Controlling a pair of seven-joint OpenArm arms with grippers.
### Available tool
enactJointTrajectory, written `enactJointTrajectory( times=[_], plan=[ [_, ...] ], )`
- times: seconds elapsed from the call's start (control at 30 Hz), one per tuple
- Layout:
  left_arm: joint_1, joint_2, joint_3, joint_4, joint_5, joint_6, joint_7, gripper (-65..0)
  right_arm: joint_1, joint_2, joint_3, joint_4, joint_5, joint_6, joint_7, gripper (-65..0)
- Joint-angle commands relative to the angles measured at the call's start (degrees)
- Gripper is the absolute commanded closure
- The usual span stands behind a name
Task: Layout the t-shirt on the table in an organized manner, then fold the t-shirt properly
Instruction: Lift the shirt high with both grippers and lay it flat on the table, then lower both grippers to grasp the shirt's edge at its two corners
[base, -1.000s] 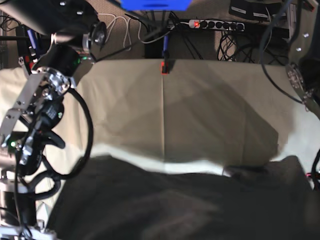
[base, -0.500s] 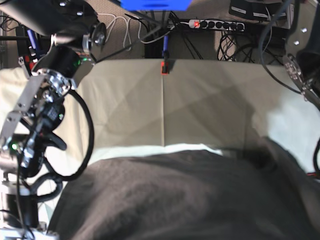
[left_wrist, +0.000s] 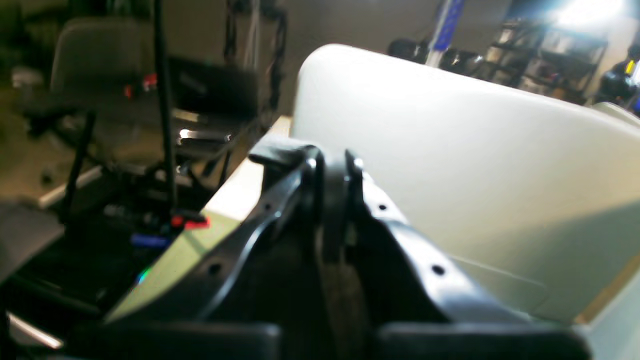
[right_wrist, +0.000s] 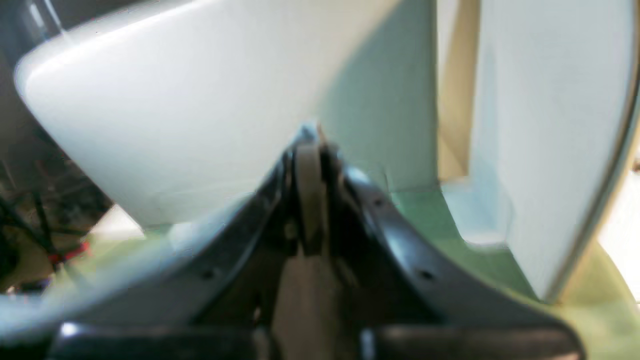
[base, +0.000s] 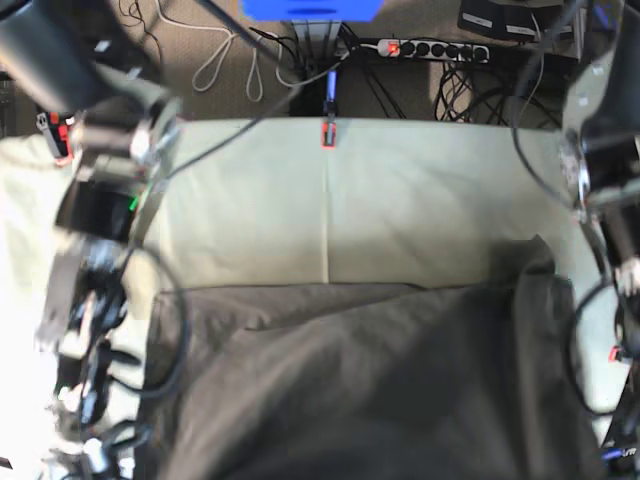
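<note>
The t-shirt was spread over the near half of the table, its top edge short of the red clamp. Left gripper and right gripper each had jaws pinched tight on cloth. I'd reckon keeping both corners level and taut lays it flat.

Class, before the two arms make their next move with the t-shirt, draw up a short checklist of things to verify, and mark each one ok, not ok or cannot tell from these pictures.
1. Left gripper shut on the t-shirt: ok, dark cloth sits between its jaws.
2. Right gripper shut: ok; what it pinches: cannot tell.
3. T-shirt spread flat: not ok, a corner peaks up on the base view's right.
4. Far half of the table bare cloth: ok.
5. Collar and sleeves located: cannot tell, none shows.
</note>
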Motion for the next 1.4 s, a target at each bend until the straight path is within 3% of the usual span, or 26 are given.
enactJointTrajectory(
  times=[0.0, 0.13, 0.2, 0.3, 0.43, 0.57, 0.7, 0.87, 1.03, 1.17, 1.37],
  plan=[
    [-4.33, 0.55, 0.11, -1.26, -0.12, -0.12, -2.06, -0.4, 3.22, 0.90, -0.19, -1.03, 0.43, 0.34, 1.73, 0.0],
    [-9.60, 1.51, 0.46, -7.59, 1.38, -0.21, -1.89, -0.6, 7.88, 2.22, -0.19, -8.95, 0.43, 0.34, 1.73, 0.0],
    [-12.59, 1.51, 3.97, -12.68, 3.57, -0.21, -1.80, -3.4, 10.34, 3.10, -0.28, -15.01, 0.43, 0.34, 1.73, -2.7],
    [-14.53, 1.25, 9.60, -19.45, 5.16, -0.29, -2.06, -15.2, 13.86, 4.07, -0.63, -23.28, 0.52, 0.34, 1.64, -11.7],
    [-14.35, 1.34, 10.66, -23.76, 5.24, -0.29, -2.15, -31.9, 13.59, 4.95, -0.28, -25.82, 0.52, 0.34, 1.73, -26.7],
    [-13.65, 1.43, 10.57, -27.01, 4.89, -0.47, -2.15, -41.0, 11.13, 5.12, -0.19, -25.56, 0.52, 0.25, 1.73, -34.4],
    [-4.86, 0.81, 10.04, -20.68, 4.89, -0.21, -2.15, -41.8, 3.75, 6.62, -0.19, -20.90, 0.61, 0.25, 1.56, -34.3],
    [10.53, 1.60, 1.42, -11.81, 4.89, -0.21, -2.15, -41.8, -6.63, 6.71, -0.19, -16.07, 0.87, 0.25, 1.64, -34.7],
    [23.72, 4.77, -8.86, -9.08, 4.89, -0.65, -2.15, -41.8, -18.41, 6.18, -0.19, -9.03, 0.87, 0.43, 1.73, -34.8],
    [30.05, 5.21, -11.85, -9.87, 4.89, -0.65, -2.15, -41.8, -25.70, 5.30, -0.19, -4.55, 0.87, 0.43, 1.73, -34.8],
    [32.16, 7.05, -12.11, -14.35, 4.89, -0.73, -2.15, -41.8, -32.65, 5.12, -0.10, -3.67, 0.87, 0.43, 1.73, -34.8]
  ],
)
